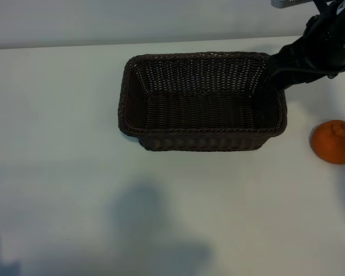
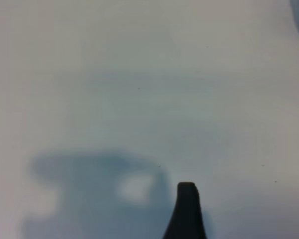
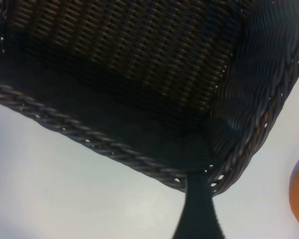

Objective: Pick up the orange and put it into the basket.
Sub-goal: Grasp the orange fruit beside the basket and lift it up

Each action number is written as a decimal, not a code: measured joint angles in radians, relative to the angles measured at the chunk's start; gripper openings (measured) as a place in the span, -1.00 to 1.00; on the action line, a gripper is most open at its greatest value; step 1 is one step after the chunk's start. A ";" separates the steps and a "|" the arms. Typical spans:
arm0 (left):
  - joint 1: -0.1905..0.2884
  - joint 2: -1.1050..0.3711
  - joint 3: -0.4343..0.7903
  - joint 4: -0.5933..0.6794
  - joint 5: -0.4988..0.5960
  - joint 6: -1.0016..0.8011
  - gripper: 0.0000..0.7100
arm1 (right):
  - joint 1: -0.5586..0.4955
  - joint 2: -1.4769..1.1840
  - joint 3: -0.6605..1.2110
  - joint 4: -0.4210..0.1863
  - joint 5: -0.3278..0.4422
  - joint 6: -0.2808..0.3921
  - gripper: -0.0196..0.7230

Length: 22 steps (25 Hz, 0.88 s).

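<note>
White table (image 1: 57, 115), basket (image 1: 202, 141) mid-table, orange (image 1: 334, 142) well off to its right, not yet picked up.

Right gripper (image 3: 198, 209) hangs over the basket's right far corner with jaws spread and nothing between them; only one dark finger shows in its wrist view, against the braided rim, with the orange at the frame's edge. Left gripper (image 2: 187, 209) is also spread and empty, over bare table, and does not show in the exterior view. The orange sits alone on the table, apart from the basket. It looks light and firm, its dimpled skin likely giving fair grip, though a round fruit may roll if nudged. A hold across its widest middle from above seems best, squeezing gently to avoid bruising.
</note>
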 joint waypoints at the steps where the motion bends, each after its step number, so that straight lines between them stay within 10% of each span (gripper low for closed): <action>1: 0.000 0.000 0.000 0.000 0.000 -0.003 0.68 | 0.000 0.000 0.000 0.000 0.000 0.000 0.40; 11: 0.000 0.000 0.008 0.000 -0.035 -0.008 0.68 | 0.000 0.000 0.000 -0.028 -0.059 0.001 0.40; 22: -0.046 -0.002 0.022 0.000 -0.087 -0.008 0.68 | -0.008 0.000 0.011 -0.321 -0.051 0.207 0.40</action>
